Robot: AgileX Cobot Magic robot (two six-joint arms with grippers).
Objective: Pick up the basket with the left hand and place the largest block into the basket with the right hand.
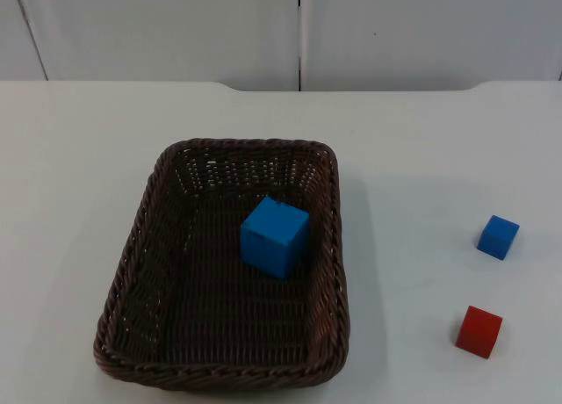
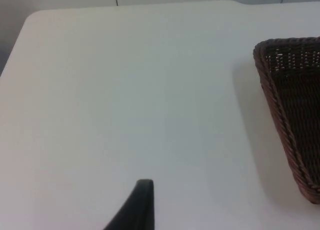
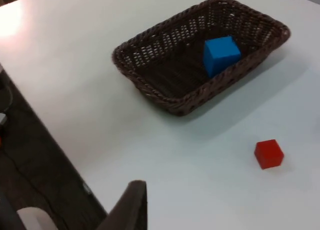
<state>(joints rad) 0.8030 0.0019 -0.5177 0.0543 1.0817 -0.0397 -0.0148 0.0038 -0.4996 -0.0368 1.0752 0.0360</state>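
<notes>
Your largest blue block [image 1: 275, 236] already sits inside the basket [image 1: 140, 246] on the desk [image 1: 79, 158], so watch that neither gripper, whose fingers' state I cannot tell, clips the rim and tips it out.

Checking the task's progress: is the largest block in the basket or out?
In. The big blue block lies on the basket's woven floor, inside its rim.

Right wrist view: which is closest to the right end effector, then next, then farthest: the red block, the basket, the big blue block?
1. Red block, on the bare table, nearest the right end effector.
2. Basket, its near rim farther out.
3. Big blue block, inside the basket, farthest.
</notes>
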